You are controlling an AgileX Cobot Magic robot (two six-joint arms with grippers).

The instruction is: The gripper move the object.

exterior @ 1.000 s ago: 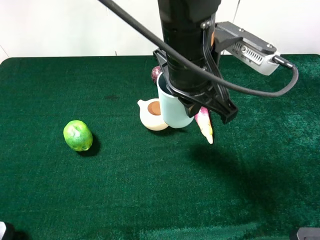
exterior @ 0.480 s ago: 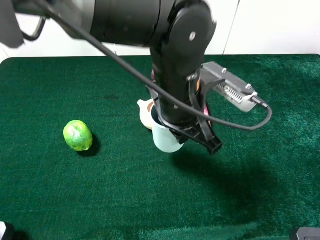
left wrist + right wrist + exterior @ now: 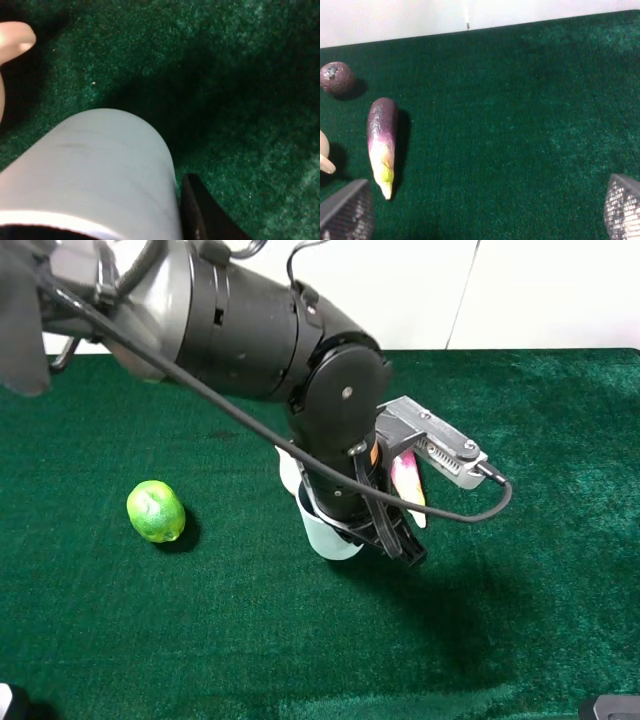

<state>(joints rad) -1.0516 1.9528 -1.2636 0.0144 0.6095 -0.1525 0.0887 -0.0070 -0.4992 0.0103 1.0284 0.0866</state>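
Note:
The pale blue-green cup (image 3: 327,536) is held in my left gripper (image 3: 352,530), whose black fingers (image 3: 403,545) are shut around it. The cup hangs low over the green cloth, just in front of the cream teapot (image 3: 286,468), which the arm mostly hides. I cannot tell whether the cup touches the cloth. In the left wrist view the cup (image 3: 95,170) fills the lower left of the frame with one black finger (image 3: 200,215) beside it. My right gripper (image 3: 484,202) is open and empty over bare cloth.
A green fruit (image 3: 155,510) lies at the left. A purple-and-cream eggplant (image 3: 408,483) lies right of the teapot and shows in the right wrist view (image 3: 382,142), with a dark round fruit (image 3: 337,77) behind it. The green cloth (image 3: 520,540) covers the table.
My left arm has carried the cup from beside the teapot down and toward the table's front, and has swung lower. The right gripper's earlier state is not shown.

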